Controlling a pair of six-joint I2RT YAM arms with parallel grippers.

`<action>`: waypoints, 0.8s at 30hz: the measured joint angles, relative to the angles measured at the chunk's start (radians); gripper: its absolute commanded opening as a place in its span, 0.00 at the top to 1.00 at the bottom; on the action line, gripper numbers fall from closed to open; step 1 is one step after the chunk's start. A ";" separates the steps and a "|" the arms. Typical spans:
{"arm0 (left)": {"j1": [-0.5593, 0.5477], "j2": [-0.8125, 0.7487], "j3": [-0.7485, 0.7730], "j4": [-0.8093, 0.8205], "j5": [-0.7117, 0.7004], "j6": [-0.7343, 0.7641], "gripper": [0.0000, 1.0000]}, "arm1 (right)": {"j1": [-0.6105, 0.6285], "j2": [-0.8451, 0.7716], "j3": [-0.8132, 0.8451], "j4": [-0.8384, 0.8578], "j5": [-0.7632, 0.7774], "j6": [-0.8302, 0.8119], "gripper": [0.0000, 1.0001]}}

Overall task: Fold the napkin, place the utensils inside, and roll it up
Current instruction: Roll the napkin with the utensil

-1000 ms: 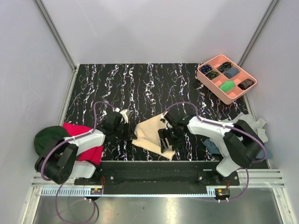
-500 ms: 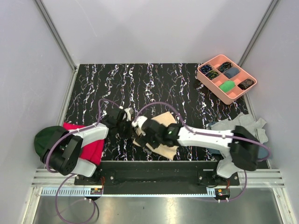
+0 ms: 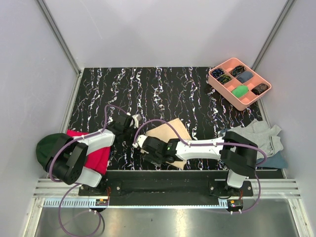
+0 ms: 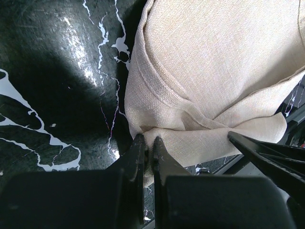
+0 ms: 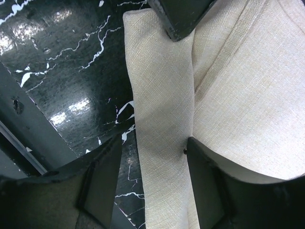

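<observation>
Looking from the left wall across, I see a dark green bundle of fabric (image 3: pixel 49 144) at the table's left edge, with a red cloth (image 3: pixel 95 157) touching it and partly under my left arm. The left gripper (image 4: pixel 147 140) has its fingers pressed together, and the napkin's (image 3: pixel 170 134) creases gather right at their tips, so I read it as pinching that left edge of the cloth. The beige napkin lies folded over itself, front and centre on the black marbled tabletop (image 3: pixel 148 89), its near corner close to the table's front rail (image 3: pixel 163 174). The right arm reaches across to the left, low along that rail. The right gripper (image 5: pixel 151 145) is spread wide, and one folded strip of napkin runs between its fingers without being clamped. In the right wrist view the rail sits just beside the outer finger (image 5: pixel 102 176), so there is little room on that side. The back half of the tabletop is open marble. To the right, a grey cloth (image 3: pixel 254 134) overlaps a blue cloth (image 3: pixel 277 161) at the right edge. A pink compartment tray (image 3: pixel 228 88) sits in the far right corner, well apart from both grippers.
</observation>
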 measured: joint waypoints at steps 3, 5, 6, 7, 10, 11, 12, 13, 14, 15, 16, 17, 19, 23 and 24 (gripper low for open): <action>0.002 0.000 0.000 -0.004 0.002 0.000 1.00 | 0.000 0.002 -0.015 0.017 -0.007 -0.010 0.37; 0.002 0.000 0.003 -0.013 0.003 0.001 1.00 | 0.000 0.006 -0.023 0.026 -0.007 -0.013 0.37; 0.002 0.000 0.004 -0.016 0.002 0.001 1.00 | 0.000 0.012 -0.024 0.029 -0.005 -0.014 0.37; 0.002 0.000 0.005 -0.018 0.003 0.002 1.00 | 0.000 0.021 -0.024 0.032 -0.002 -0.014 0.37; 0.003 0.000 0.006 -0.024 0.003 0.007 1.00 | -0.001 0.034 -0.022 0.056 0.008 -0.010 0.36; 0.003 0.000 0.006 -0.024 0.004 0.008 1.00 | -0.002 0.036 -0.022 0.060 0.010 -0.006 0.36; 0.003 0.000 0.006 -0.025 0.004 0.008 1.00 | -0.005 0.038 -0.022 0.065 0.010 -0.003 0.36; 0.003 0.000 0.006 -0.025 0.005 0.009 1.00 | -0.009 0.039 -0.020 0.068 0.007 0.000 0.38; 0.003 0.000 0.006 -0.025 0.005 0.010 1.00 | -0.015 0.042 -0.018 0.070 -0.001 0.005 0.40; 0.003 0.000 0.006 -0.025 0.005 0.011 1.00 | -0.022 0.046 -0.014 0.072 -0.009 0.009 0.42; 0.003 0.000 0.006 -0.025 0.005 0.011 1.00 | -0.029 0.051 -0.010 0.074 -0.019 0.012 0.43; 0.003 0.000 0.006 -0.025 0.005 0.011 1.00 | -0.037 0.058 -0.002 0.074 -0.042 0.016 0.49; 0.003 -0.002 0.006 -0.027 0.005 0.011 0.96 | -0.057 0.069 0.009 0.074 -0.072 0.020 0.54; 0.018 -0.026 0.003 -0.053 -0.010 0.011 0.57 | -0.093 0.087 0.029 0.074 -0.164 0.027 0.64; 0.024 -0.039 0.000 -0.058 -0.016 0.013 0.51 | -0.102 0.088 0.029 0.082 -0.187 0.027 0.65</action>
